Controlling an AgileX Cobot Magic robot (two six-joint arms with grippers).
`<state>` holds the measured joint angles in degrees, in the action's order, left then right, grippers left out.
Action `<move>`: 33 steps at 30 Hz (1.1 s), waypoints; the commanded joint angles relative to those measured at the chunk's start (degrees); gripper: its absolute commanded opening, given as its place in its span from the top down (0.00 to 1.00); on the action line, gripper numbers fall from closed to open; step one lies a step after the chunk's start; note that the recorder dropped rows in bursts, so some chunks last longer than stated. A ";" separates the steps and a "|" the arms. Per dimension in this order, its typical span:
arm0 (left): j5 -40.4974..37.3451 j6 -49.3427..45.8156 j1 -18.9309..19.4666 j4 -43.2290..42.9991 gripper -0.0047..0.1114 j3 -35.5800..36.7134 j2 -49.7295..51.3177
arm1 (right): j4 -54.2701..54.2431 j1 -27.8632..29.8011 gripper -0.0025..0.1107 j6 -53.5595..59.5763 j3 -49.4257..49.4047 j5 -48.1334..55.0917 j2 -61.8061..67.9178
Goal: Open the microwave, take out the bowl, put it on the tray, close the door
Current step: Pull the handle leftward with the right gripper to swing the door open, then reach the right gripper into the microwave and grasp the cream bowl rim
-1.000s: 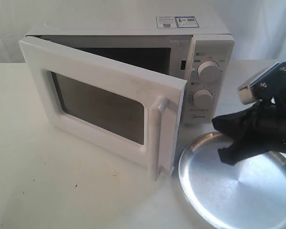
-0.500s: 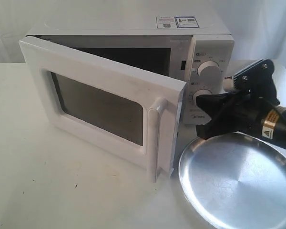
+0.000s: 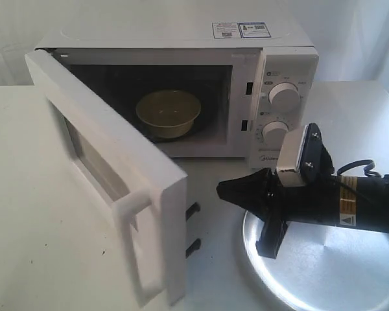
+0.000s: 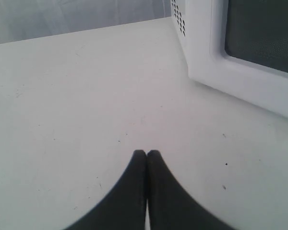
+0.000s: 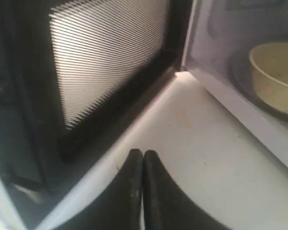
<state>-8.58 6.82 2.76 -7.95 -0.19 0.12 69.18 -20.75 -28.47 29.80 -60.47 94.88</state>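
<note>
The white microwave (image 3: 272, 71) stands at the back with its door (image 3: 110, 175) swung wide open toward the front left. Inside the cavity sits the cream bowl (image 3: 168, 111), which the right wrist view catches as the bowl (image 5: 276, 76). The silver tray (image 3: 324, 272) lies on the table at front right. My right gripper (image 3: 222, 189) hangs low in front of the cavity, between door and tray, shut and empty; its tips (image 5: 143, 154) point at the table beside the door's inner window (image 5: 105, 52). My left gripper (image 4: 147, 153) is shut and empty over bare table near the microwave's side (image 4: 240, 57).
Two dark latch hooks (image 3: 193, 227) stick out of the door's free edge, close to my right gripper. The right arm's body (image 3: 350, 207) lies over the tray's rear part. White table (image 3: 26, 227) stretches left of the door.
The door has swung from half open to wide open, uncovering the bowl. My right arm has dropped from beside the dials and moved left, down in front of the cavity.
</note>
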 commanded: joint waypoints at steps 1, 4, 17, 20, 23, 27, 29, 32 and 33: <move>0.02 0.33 -0.05 0.22 0.96 0.19 -0.12 | -8.26 -2.10 0.98 0.51 0.19 5.66 -0.04; 0.02 0.33 -0.05 0.22 0.96 0.19 -0.12 | -14.06 -4.39 0.98 2.65 1.15 6.33 -0.04; 0.02 0.33 -0.05 0.22 0.96 0.19 -0.12 | -22.47 -13.52 0.98 10.56 21.07 28.86 7.90; 0.02 0.33 -0.05 0.22 0.96 0.19 -0.12 | -22.47 -18.10 0.98 14.80 27.64 45.20 8.01; 0.02 0.33 -0.05 0.22 0.96 0.19 -0.12 | -22.47 -21.81 0.98 16.62 31.86 48.89 8.01; 0.02 0.33 -0.05 0.22 0.96 0.19 -0.12 | -20.35 -23.88 0.71 21.05 35.47 53.92 8.12; 0.02 0.33 -0.05 0.22 0.96 0.19 -0.12 | -20.23 -23.88 0.52 20.94 36.16 54.04 8.60; 0.02 0.33 -0.05 0.22 0.96 0.19 -0.12 | -20.23 -23.88 0.45 20.81 37.70 55.54 10.40; 0.02 0.33 -0.05 0.22 0.96 0.19 -0.12 | -20.33 -23.88 0.47 20.66 38.18 56.03 11.01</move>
<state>-8.57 6.82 2.76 -7.95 -0.19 0.12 48.69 -44.56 -8.26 66.61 -6.20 104.42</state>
